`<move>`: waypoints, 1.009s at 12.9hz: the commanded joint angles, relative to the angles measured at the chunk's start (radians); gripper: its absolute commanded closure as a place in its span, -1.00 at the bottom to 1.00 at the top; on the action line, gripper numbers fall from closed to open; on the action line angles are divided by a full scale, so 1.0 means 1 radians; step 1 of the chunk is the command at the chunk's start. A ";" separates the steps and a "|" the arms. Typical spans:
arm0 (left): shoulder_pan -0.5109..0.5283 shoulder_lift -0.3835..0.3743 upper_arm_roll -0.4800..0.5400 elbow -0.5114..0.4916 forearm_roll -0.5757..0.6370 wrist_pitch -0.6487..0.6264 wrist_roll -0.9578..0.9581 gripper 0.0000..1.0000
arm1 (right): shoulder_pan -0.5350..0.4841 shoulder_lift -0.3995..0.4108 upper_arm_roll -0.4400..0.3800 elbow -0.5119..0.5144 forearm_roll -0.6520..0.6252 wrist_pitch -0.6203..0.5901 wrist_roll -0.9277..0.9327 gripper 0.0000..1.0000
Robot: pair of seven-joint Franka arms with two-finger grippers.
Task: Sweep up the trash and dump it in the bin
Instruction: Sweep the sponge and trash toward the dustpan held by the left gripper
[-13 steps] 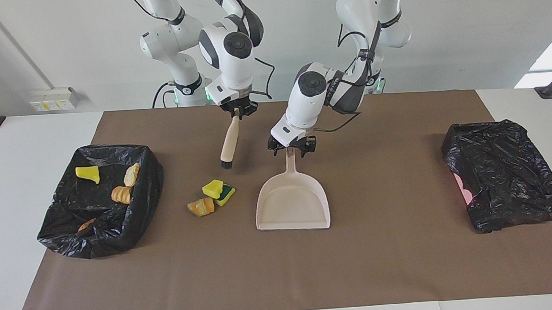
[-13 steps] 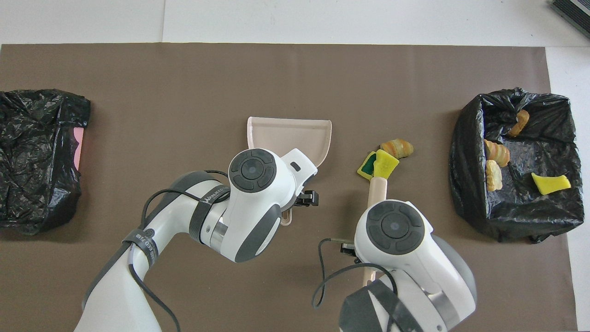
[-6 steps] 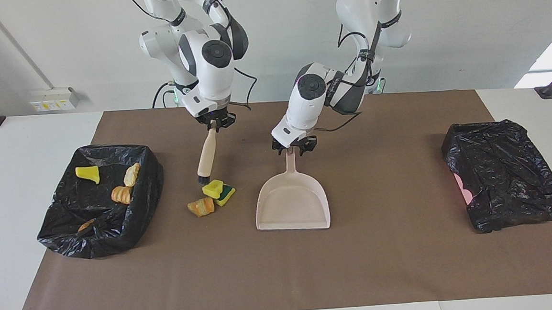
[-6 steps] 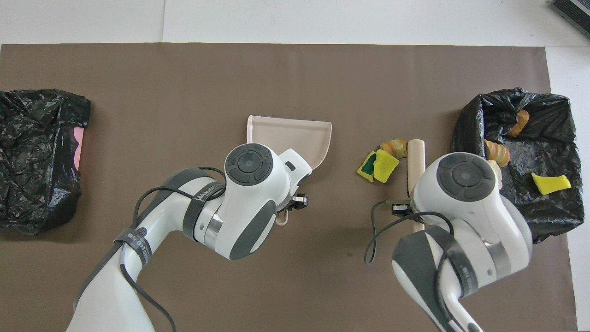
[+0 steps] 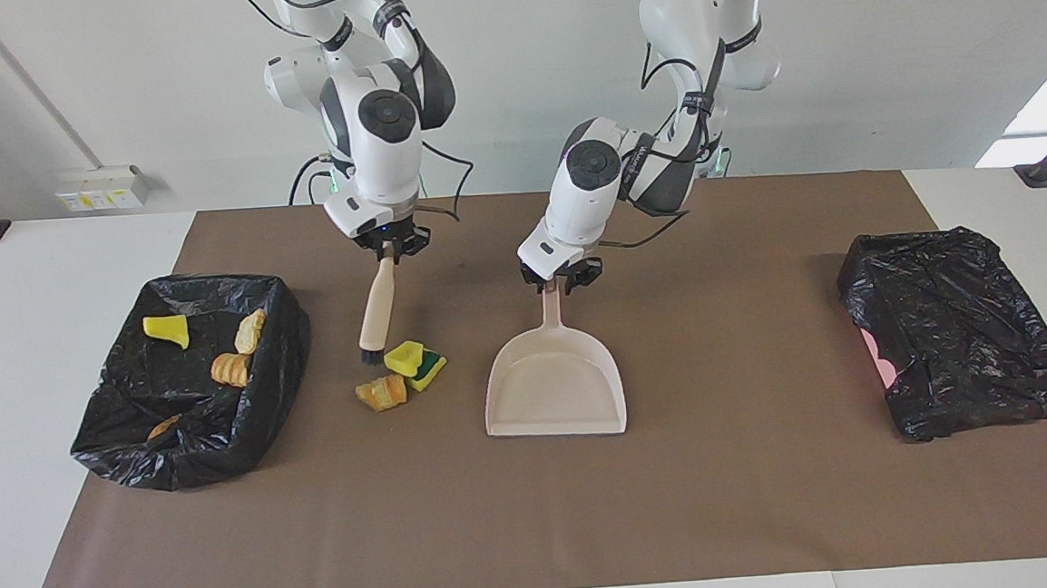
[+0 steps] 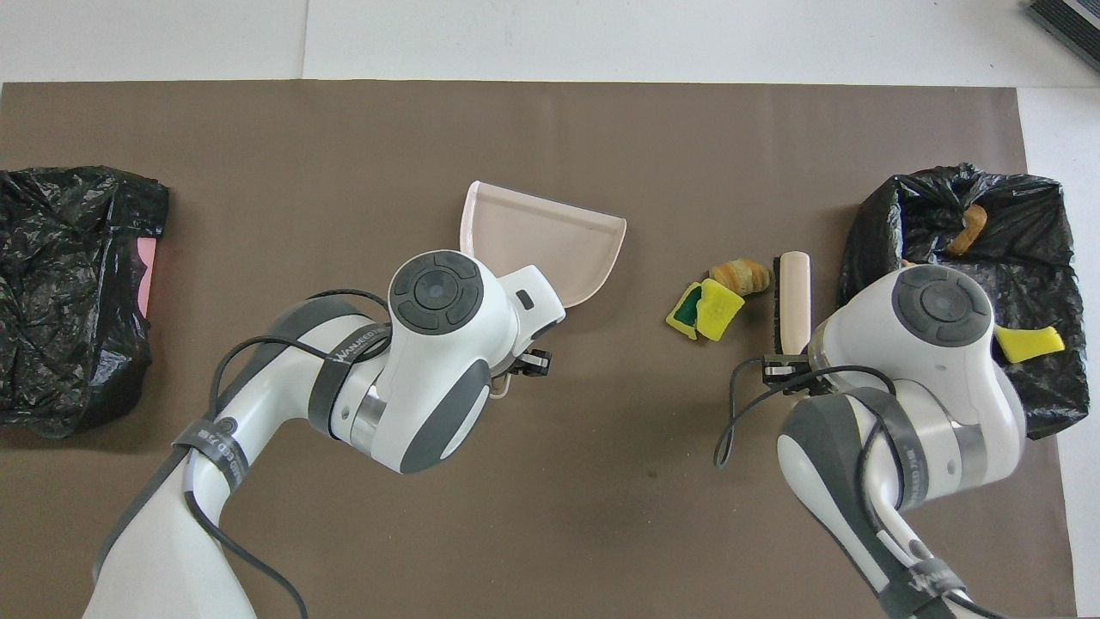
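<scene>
Two pieces of trash lie on the brown mat: a yellow-and-green sponge [image 5: 414, 360] [image 6: 706, 309] and a tan bread lump [image 5: 382, 393] [image 6: 741, 275]. My right gripper [image 5: 391, 248] is shut on the handle of the beige brush [image 5: 376, 303] [image 6: 795, 288]. The brush's black bristles hang low beside the sponge, between it and the bin [image 5: 277, 345] [image 6: 868, 249]. The beige dustpan [image 5: 555, 387] [image 6: 541, 249] lies beside the trash, toward the left arm's end. My left gripper [image 5: 562, 278] is shut on the dustpan's handle.
The black-lined bin at the right arm's end holds several sponge and bread pieces. A second black bag [image 5: 958, 331] [image 6: 73, 292] sits at the left arm's end of the mat.
The right arm swung the brush toward the bin and lowered it beside the sponge. The left gripper shut on the dustpan handle, and the pan turned slightly.
</scene>
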 commanded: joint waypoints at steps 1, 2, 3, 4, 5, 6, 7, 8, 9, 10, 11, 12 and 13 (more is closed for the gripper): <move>0.064 -0.061 -0.001 -0.006 0.088 -0.057 0.284 1.00 | -0.023 -0.015 0.014 -0.056 0.025 0.059 -0.023 1.00; 0.095 -0.072 -0.001 -0.006 0.090 -0.086 0.377 1.00 | -0.017 -0.017 0.016 -0.060 0.025 0.059 -0.014 1.00; 0.106 -0.075 -0.001 -0.007 0.092 -0.129 0.457 1.00 | -0.010 -0.017 0.016 -0.060 0.025 0.056 -0.005 1.00; 0.116 -0.087 0.001 -0.012 0.095 -0.175 0.532 1.00 | 0.009 -0.009 0.016 -0.061 0.025 0.063 0.018 1.00; 0.138 -0.089 -0.001 -0.010 0.130 -0.211 0.616 1.00 | 0.024 0.000 0.016 -0.055 0.025 0.073 0.034 1.00; 0.142 -0.094 -0.001 -0.016 0.182 -0.228 0.719 1.00 | 0.041 0.005 0.016 -0.047 0.025 0.073 0.037 1.00; 0.144 -0.101 -0.001 -0.030 0.197 -0.220 0.774 1.00 | 0.056 0.011 0.017 -0.035 0.027 0.074 0.038 1.00; 0.146 -0.101 -0.001 -0.032 0.201 -0.217 0.783 1.00 | 0.070 0.015 0.017 -0.026 0.027 0.070 0.045 1.00; 0.146 -0.101 -0.001 -0.036 0.202 -0.216 0.784 1.00 | 0.081 0.017 0.017 -0.018 0.027 0.067 0.043 1.00; 0.144 -0.104 -0.001 -0.050 0.202 -0.208 0.786 1.00 | 0.085 0.026 0.019 -0.006 0.025 0.056 0.040 1.00; 0.139 -0.113 -0.001 -0.062 0.219 -0.196 0.795 1.00 | 0.105 0.049 0.019 0.008 0.025 0.053 0.040 1.00; 0.126 -0.101 -0.004 -0.073 0.252 -0.182 0.805 1.00 | 0.130 0.066 0.019 0.012 0.025 0.062 0.039 1.00; 0.104 -0.098 -0.002 -0.114 0.256 -0.126 0.801 1.00 | 0.141 0.084 0.020 0.028 0.025 0.056 0.034 1.00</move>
